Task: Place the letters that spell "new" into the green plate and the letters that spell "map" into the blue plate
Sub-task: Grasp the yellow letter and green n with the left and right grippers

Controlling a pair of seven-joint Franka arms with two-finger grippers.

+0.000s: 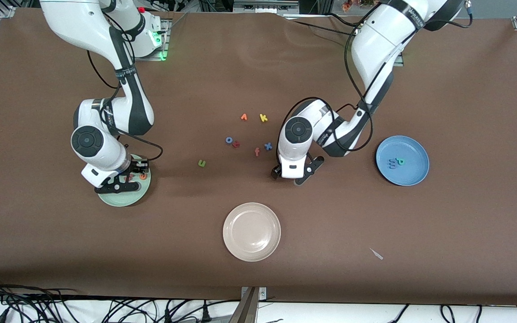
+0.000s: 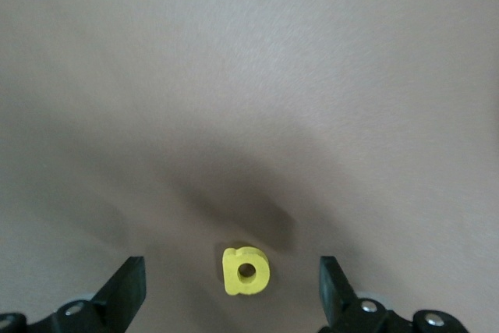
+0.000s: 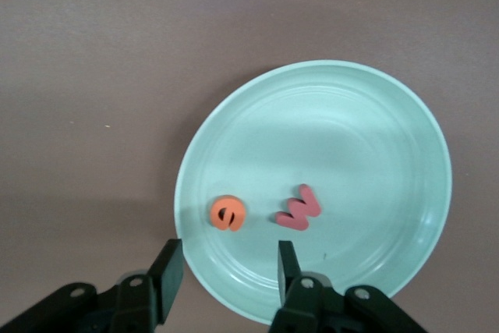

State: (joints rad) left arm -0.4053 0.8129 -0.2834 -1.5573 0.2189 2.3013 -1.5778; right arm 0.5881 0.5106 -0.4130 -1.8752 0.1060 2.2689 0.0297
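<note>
1. the right gripper is held low over the green plate, toward the right arm's end; the orange "e" and the salmon "w" lie in that plate, so a drop-off seems to be the reason for this pose
2. its jaws are seen parted with nothing between them; the "e" lies on the plate just ahead of the fingertips, untouched
3. the green "n" is left on the table, between the green plate and the loose letters at the middle; it is judged to be the last letter owed to that plate
4. the left gripper is lowered over the yellow "a", apparently lined up for a pick
5. its jaws are spread wide, the "a" between them and touched by neither finger
6. the blue plate, toward the left arm's end, already carries the teal "p" and the blue "m"
</note>
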